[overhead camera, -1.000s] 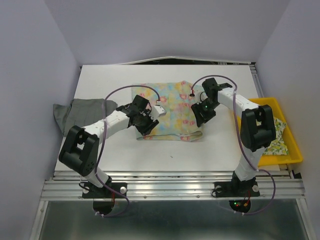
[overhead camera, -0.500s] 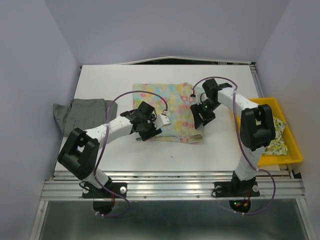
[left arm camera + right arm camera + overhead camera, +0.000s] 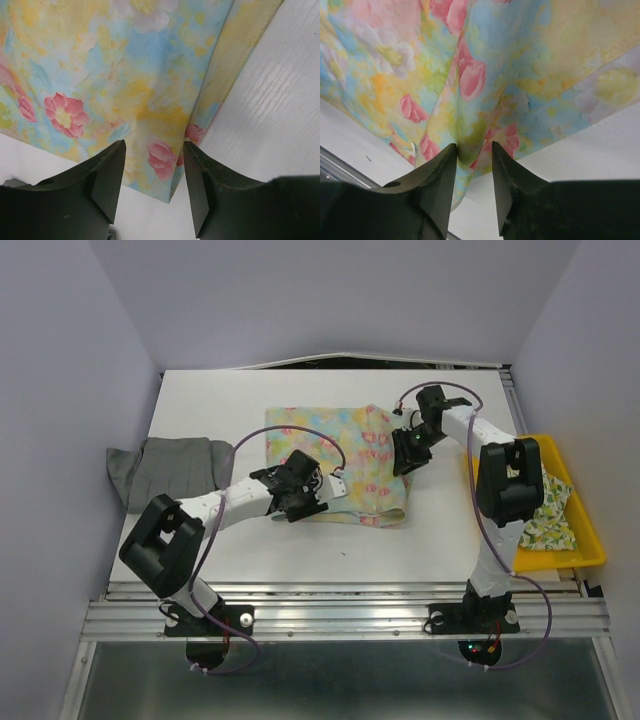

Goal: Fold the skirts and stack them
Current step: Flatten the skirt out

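Note:
The pastel yellow-blue skirt with pink flowers [image 3: 340, 455] lies spread in the middle of the table. My left gripper [image 3: 302, 498] is open at its near left corner; in the left wrist view [image 3: 154, 167] that corner of the skirt [image 3: 125, 75] lies flat between the two fingers. My right gripper [image 3: 408, 445] is at the skirt's right edge. In the right wrist view [image 3: 472, 157] it is closing on a raised fold of the skirt [image 3: 520, 60]. The plain grey skirt [image 3: 165, 468] lies folded at the left. The pale green-yellow printed skirt [image 3: 550, 520] lies in the tray.
A yellow plastic tray [image 3: 560, 560] stands at the table's right edge. Purple cables loop over both arms. White walls close in the table on the left, back and right. Bare white table [image 3: 280, 100] shows beside the skirt's corner.
My left gripper has turned almost in place at the skirt's near left corner. My right gripper has moved back along the skirt's right edge, closing on a fold.

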